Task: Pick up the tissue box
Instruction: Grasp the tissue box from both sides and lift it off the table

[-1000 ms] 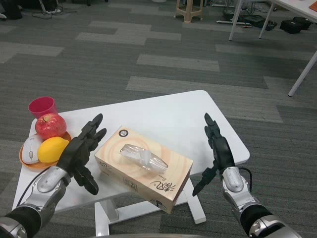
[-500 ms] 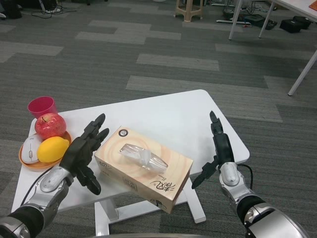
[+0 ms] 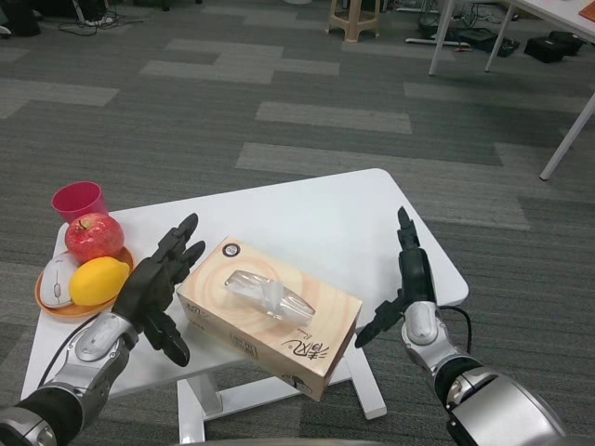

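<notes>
The tissue box point(image 3: 270, 316) is tan cardboard with a clear plastic slot on top, lying askew near the front edge of the white table point(image 3: 316, 218). My left hand point(image 3: 156, 286) hovers just left of the box with its fingers spread, a small gap between palm and box. My right hand point(image 3: 405, 290) stands edge-on to the right of the box, fingers straight and pointing up, thumb reaching toward the box, clearly apart from it. Neither hand holds anything.
At the table's left end an orange plate point(image 3: 46, 302) carries a red apple point(image 3: 94, 236), a lemon point(image 3: 99, 280) and a white computer mouse point(image 3: 58, 280). A pink cup point(image 3: 79, 200) stands behind it. The box's front corner overhangs the table edge.
My right hand has turned more edge-on and drifted slightly toward the box. The left hand and the tissue box have stayed where they were.
</notes>
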### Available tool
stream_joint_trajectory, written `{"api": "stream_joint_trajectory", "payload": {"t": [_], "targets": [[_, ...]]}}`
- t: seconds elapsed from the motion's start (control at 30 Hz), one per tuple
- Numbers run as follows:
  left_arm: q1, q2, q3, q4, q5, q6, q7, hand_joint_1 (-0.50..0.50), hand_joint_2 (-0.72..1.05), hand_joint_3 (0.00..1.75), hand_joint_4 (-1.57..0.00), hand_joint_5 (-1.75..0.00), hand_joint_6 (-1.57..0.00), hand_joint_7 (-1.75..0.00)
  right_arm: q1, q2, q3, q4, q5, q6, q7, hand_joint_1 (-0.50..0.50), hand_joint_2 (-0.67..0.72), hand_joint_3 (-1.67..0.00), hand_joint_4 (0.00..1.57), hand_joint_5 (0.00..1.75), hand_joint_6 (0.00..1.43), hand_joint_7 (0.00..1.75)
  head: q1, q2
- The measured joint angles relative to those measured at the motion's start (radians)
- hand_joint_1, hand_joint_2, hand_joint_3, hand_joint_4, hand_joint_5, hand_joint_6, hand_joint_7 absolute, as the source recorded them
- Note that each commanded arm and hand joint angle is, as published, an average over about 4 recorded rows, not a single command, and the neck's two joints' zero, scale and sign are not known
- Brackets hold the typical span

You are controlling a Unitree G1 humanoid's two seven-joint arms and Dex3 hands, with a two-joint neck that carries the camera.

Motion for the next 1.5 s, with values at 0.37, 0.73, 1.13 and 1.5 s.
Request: {"api": "stream_joint_trajectory", "payload": {"t": [0.37,0.73,1.13,1.5], "targets": [[0.0,-0.001,0.0,0.0,-0.001,0.0,0.0,0.5,-0.55,0.0,0.0,-0.31,0.0,0.0,-0.082,0.019,0.032,0.037,-0.009,0.036,-0.071,-0.43,0.72,0.0,0.03,0.0,0.0,0.0,-0.008,0.003],[0.0,-0.001,-0.004,0.0,-0.001,-0.001,0.0,0.5,-0.55,0.0,0.0,-0.31,0.0,0.0,-0.12,0.028,0.073,0.063,-0.012,0.067,-0.119,-0.44,0.72,0.0,0.03,0.0,0.0,0.0,-0.013,0.002],[0.0,-0.001,-0.009,0.001,-0.005,-0.001,0.0,0.5,-0.55,0.0,0.0,-0.31,0.0,0.0,-0.196,0.036,0.1,0.072,-0.013,0.121,-0.168,-0.46,0.72,0.0,0.03,0.0,0.0,0.0,-0.023,0.011],[-0.001,0.0,-0.01,0.002,-0.017,-0.001,0.0,0.5,-0.55,0.0,0.0,-0.31,0.0,0.0,-0.235,0.032,0.123,0.074,-0.013,0.14,-0.189,-0.43,0.72,0.0,0.06,0.0,0.0,0.0,-0.006,0.014]]}}
